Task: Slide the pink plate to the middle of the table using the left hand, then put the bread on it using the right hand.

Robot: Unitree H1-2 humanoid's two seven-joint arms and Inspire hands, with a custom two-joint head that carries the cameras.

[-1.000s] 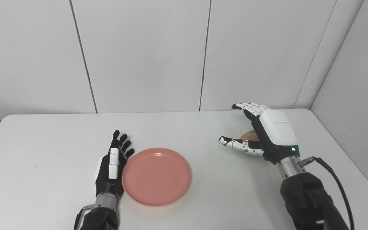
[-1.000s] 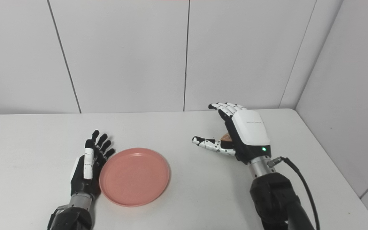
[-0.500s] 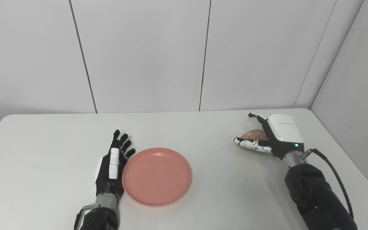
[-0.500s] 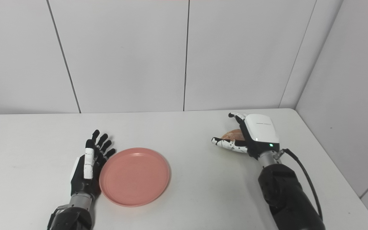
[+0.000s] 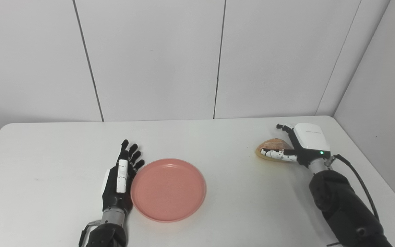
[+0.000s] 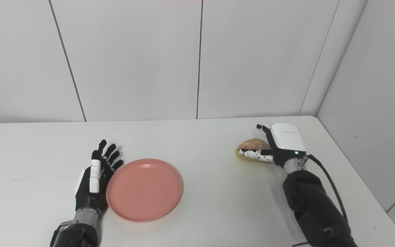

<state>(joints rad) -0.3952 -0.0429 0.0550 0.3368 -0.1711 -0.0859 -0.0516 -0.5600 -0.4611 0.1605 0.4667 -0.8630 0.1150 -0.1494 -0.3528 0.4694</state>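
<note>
Toward the right edge of the bench [image 5: 46, 164], near its far right corner, my right hand [image 5: 302, 145] sits at the bread [image 5: 273, 145]. The thumb lies along the near side of the loaf and touches it; the fingers [image 5: 281, 126] reach past the far side, mostly hidden behind the white back of the hand. The hand is still open around the bread, which rests on the bench surface. A green light shows on the back of the hand near the wrist, and a black cable [image 5: 358, 178] runs from the wrist along the forearm.

Near the front edge, left of the bench's middle, my left hand [image 5: 120, 178] lies low on edge, fingers [image 5: 133, 154] straight and slightly fanned, pointing toward the far edge. It holds nothing. Its inner side is against the left rim of the pink plate [image 5: 168, 189], touching or very nearly so.

The pink plate lies flat, upright, roughly midway between the left and right edges but closer to the front edge. It is well apart from the bread. Nothing lies on it.
</note>
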